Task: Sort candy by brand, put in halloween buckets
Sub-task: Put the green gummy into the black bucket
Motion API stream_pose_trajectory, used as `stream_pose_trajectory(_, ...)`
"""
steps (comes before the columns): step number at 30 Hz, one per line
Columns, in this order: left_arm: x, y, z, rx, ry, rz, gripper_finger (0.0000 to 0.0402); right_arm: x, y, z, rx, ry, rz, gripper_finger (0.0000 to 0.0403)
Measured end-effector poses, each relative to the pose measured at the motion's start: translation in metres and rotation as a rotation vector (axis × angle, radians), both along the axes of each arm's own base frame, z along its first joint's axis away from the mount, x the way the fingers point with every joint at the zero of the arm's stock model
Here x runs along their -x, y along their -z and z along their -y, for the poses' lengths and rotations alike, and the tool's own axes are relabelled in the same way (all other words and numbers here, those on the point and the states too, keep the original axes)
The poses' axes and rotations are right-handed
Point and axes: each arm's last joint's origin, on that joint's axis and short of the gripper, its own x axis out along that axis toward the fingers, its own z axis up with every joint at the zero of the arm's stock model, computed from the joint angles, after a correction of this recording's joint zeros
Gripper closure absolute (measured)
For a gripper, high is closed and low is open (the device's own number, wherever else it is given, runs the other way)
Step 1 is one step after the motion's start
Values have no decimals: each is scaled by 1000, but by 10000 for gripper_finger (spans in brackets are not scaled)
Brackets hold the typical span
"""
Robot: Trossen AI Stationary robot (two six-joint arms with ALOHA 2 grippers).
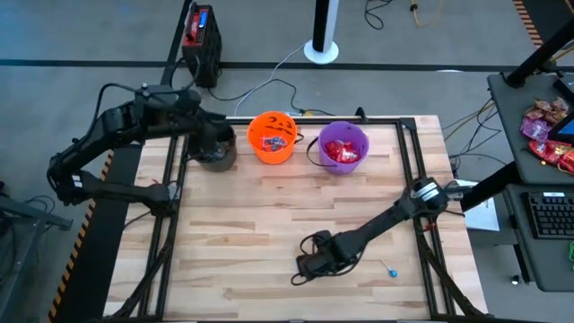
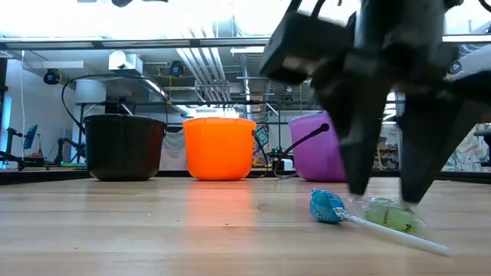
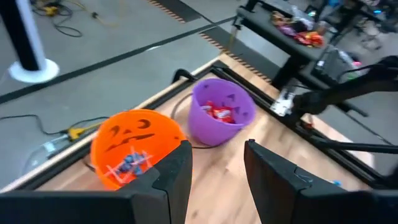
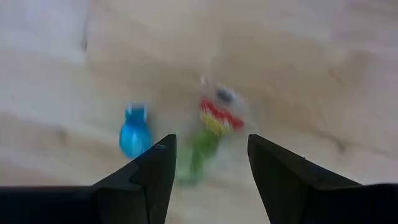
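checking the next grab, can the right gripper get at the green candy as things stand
Probably yes: the right gripper is open just above the green candy, which lies between its fingers on the bare table. The blue lollipop lies beside it, outside the fingers.

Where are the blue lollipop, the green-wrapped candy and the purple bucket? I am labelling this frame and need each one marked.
blue lollipop (image 2: 327,207): low view, on its blue wrapped head.
green-wrapped candy (image 2: 390,214): low view, on the middle of its wrapper.
purple bucket (image 1: 343,135): high view, on its rim.
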Motion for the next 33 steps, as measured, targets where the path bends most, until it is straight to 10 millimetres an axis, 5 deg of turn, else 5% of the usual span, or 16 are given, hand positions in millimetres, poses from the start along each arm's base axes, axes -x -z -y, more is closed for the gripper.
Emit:
stream_pose_trajectory(9, 3, -4, 16, 18, 67, 36, 272, -7, 15, 1, 35, 25, -22, 232)
stream_pose_trajectory(20, -1, 4, 16, -56, 119, -46, 272, -6, 6, 8, 145, 2, 32, 380)
stream_pose_trajectory(27, -23, 76, 42, 38, 382, -186, 272, 18, -99, 56, 416, 4, 286, 391)
stream_pose_trajectory(33, -52, 114, 74, 67, 807, 143, 272, 28, -193, 98, 796, -167, 668, 391)
